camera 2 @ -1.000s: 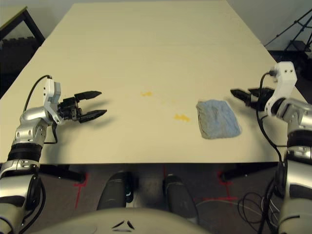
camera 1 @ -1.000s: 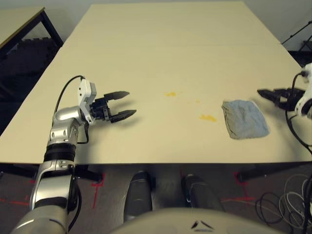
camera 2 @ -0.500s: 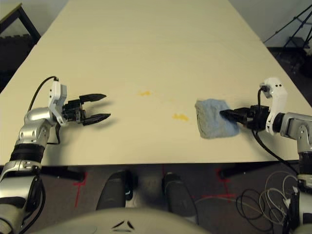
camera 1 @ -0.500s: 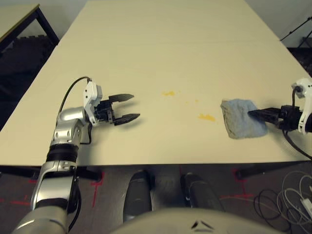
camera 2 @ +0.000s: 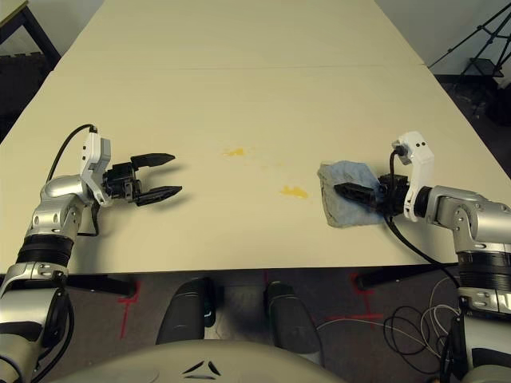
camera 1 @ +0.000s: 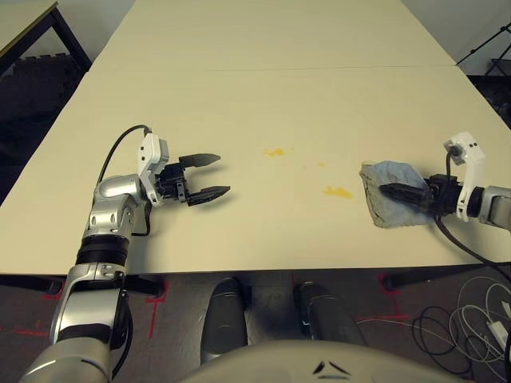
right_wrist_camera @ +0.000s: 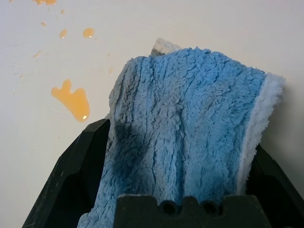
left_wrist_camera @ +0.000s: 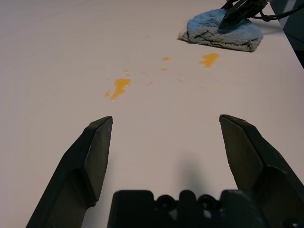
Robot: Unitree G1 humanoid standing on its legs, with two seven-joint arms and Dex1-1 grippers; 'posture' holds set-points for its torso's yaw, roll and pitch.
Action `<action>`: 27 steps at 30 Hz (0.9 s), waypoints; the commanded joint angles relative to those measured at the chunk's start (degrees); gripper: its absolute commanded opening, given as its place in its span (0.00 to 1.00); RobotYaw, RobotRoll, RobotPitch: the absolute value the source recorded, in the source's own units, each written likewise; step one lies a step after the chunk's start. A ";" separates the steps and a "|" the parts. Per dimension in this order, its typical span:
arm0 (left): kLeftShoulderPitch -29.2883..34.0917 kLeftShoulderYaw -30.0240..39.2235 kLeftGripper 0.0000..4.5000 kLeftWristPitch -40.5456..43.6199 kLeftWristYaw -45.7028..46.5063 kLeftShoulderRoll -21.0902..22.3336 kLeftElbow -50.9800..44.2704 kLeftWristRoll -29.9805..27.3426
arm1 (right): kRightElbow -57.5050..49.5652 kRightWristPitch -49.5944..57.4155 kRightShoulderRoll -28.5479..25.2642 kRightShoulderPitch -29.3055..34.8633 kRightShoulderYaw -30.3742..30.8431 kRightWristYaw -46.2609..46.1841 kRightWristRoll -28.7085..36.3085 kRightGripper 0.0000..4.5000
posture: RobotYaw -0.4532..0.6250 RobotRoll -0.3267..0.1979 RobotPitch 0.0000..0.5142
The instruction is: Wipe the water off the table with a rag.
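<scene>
Rag [right_wrist_camera: 185, 114]: a blue-grey, deep-piled cloth with a pale edging, lying in a lumpy pad on the robot's right side of the desk [camera 1: 239, 231], near its front edge. It is judged light, soft and limp, neither fragile nor slippery; it will probably bunch under a squeeze and sag wherever it is unsupported. The best hold is likely a thick fold across the middle, leaving a broad flat underside for wiping; a pinch at the thin edging might only drag out a corner.

Right fingers [right_wrist_camera: 71, 175]: spread wide astride the rag, cloth rising between them, one partly hidden by the pale edging; no closed grip is seen. The step in hand is judged to be the grasp, the next move a closing low on the pile.

Water [camera 1: 338, 192]: an orange splotch just beside the rag, toward the robot's left, with a second splotch [camera 1: 274, 152] farther out and specks between; all is unwiped.

Left fingers [camera 1: 209, 194]: wide apart and empty, on the far side of the splotches from the rag.
</scene>
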 commanded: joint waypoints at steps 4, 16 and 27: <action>1.47 -0.01 1.00 -0.10 0.56 0.56 -2.13 0.32 | 3.96 -0.04 1.12 -0.70 3.46 -0.34 -1.35 0.62 | 0.50 0.62 0.27; 0.60 -0.51 1.00 -0.40 0.67 0.17 -1.31 0.59 | 5.03 1.04 -0.74 -5.70 -4.94 1.49 5.31 0.03 | 0.48 0.62 0.25; 0.64 -0.73 1.00 -0.33 0.59 0.17 -1.50 0.66 | 0.25 4.88 2.52 -4.71 -1.91 -1.09 7.19 0.03 | 0.48 0.62 0.27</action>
